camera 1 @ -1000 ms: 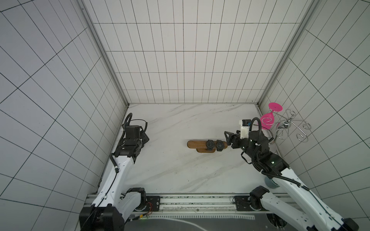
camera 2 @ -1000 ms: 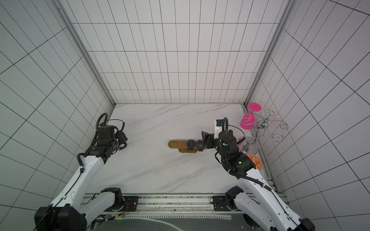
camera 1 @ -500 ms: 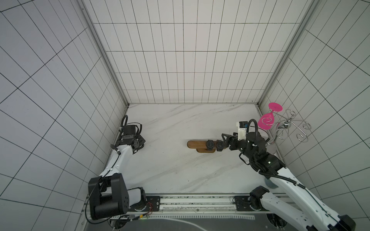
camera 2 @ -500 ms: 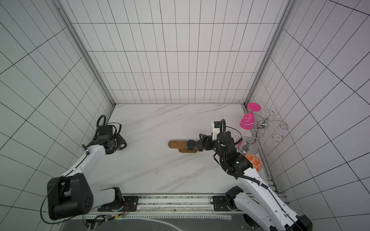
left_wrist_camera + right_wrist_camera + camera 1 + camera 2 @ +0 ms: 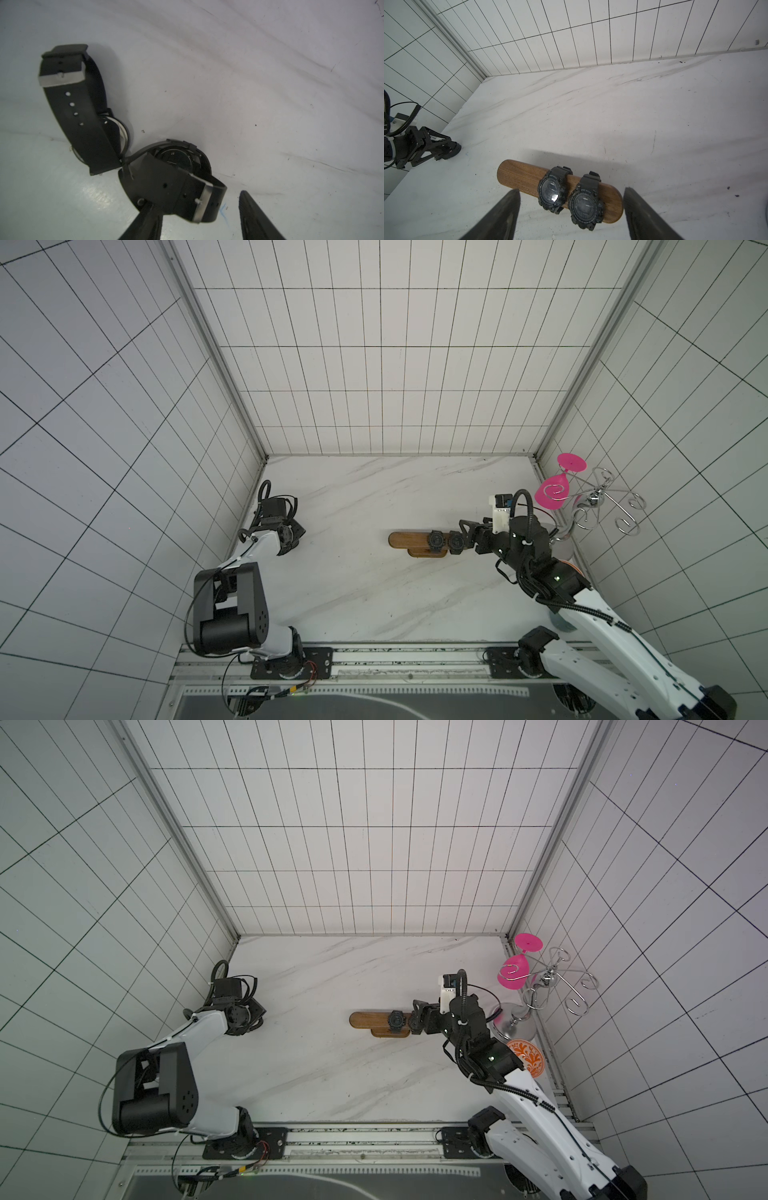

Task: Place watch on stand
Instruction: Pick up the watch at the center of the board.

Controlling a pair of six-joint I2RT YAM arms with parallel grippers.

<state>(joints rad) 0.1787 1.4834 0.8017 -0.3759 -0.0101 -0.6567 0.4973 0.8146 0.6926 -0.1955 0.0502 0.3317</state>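
A long brown wooden stand is lying across the centre of the white marble table in both top views, its bar resting on a shorter oval base. Two black digital watches are sitting strapped around the right half of the bar, side by side and almost touching. These are the left mounted watch and the right mounted watch.

The right gripper is hovering at the stand's right end, just right of centre in the frame. Its jaws are spread wide and gripping nothing. The right wrist view is looking between its two dark fingers at both mounted watches.

Across the table, at the left-centre of the frame beside the left wall, the left gripper is pointing down at the tabletop. The left wrist view is showing two more black watches lying loose on the marble there, well apart from the stand. The near watch, its strap buckled in a loop, is lying with its silver buckle between the fingers. The far watch is lying on its side, touching the near one. The left jaws are parted, not clamped: one finger is meeting the near watch's strap, and the other is standing clear of it.

At the right edge of the frame, a pink glass is sitting in a silver wire rack, with an orange patterned plate just below it in the frame.
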